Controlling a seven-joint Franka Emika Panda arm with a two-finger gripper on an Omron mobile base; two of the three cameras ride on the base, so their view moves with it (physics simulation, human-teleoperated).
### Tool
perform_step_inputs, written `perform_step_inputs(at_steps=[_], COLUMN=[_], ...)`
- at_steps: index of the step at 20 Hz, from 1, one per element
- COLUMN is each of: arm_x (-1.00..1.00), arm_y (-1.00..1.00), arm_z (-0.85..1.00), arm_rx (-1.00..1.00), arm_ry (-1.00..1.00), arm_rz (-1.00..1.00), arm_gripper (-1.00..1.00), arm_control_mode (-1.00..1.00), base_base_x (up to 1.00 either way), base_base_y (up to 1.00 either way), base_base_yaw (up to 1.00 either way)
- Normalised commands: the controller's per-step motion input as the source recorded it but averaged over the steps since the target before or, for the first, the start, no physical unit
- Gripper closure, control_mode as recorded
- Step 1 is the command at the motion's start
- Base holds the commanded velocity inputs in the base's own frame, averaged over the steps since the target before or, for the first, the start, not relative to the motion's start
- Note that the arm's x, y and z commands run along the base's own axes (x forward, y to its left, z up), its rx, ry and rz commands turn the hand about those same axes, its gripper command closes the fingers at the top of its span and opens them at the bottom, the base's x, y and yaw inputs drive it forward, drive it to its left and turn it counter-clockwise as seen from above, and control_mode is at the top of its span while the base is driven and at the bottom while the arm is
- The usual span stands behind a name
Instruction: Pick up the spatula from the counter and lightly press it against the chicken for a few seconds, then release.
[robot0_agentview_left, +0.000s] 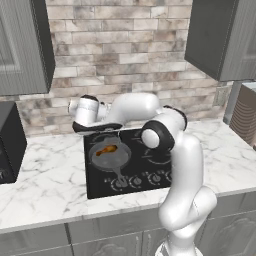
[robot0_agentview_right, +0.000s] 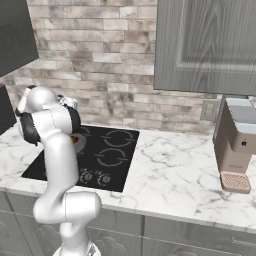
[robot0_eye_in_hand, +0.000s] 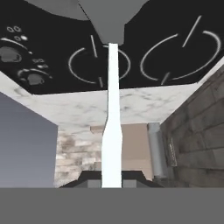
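In the hand view my gripper (robot0_eye_in_hand: 112, 183) is shut on the white handle of the spatula (robot0_eye_in_hand: 112, 131). Its grey blade (robot0_eye_in_hand: 109, 26) points away over the black stove (robot0_eye_in_hand: 52, 48), and this view is rolled upside down. In the left base view my hand (robot0_agentview_left: 86, 111) hangs above the back left of the stove, just over the grey pan (robot0_agentview_left: 124, 159). The orange chicken (robot0_agentview_left: 106, 149) lies in that pan. I cannot tell whether the blade touches the chicken. From the right base view a bit of the chicken (robot0_agentview_right: 76, 141) shows behind my arm.
A coffee machine (robot0_agentview_right: 235, 145) stands at the right end of the marble counter (robot0_agentview_right: 170, 175). A dark appliance (robot0_agentview_left: 7, 142) sits at the left. Stove knobs (robot0_agentview_left: 135, 181) line the front edge, the brick wall (robot0_agentview_left: 120, 50) is close behind, and cabinets hang overhead.
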Motion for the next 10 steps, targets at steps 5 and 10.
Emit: perform_step_inputs(at_steps=[5,10], arm_x=[-0.35,-0.54], arm_y=[-0.05,-0.16], arm_z=[0.6,0.22], arm_rx=[0.01,0.01], arm_ry=[0.0,-0.01], arm_rz=[0.1,0.1], arm_gripper=[1.0,1.0], arm_control_mode=[-1.0,-1.0], base_base_x=[0.0,0.0], base_base_y=[0.0,0.0], base_base_yaw=[0.0,0.0])
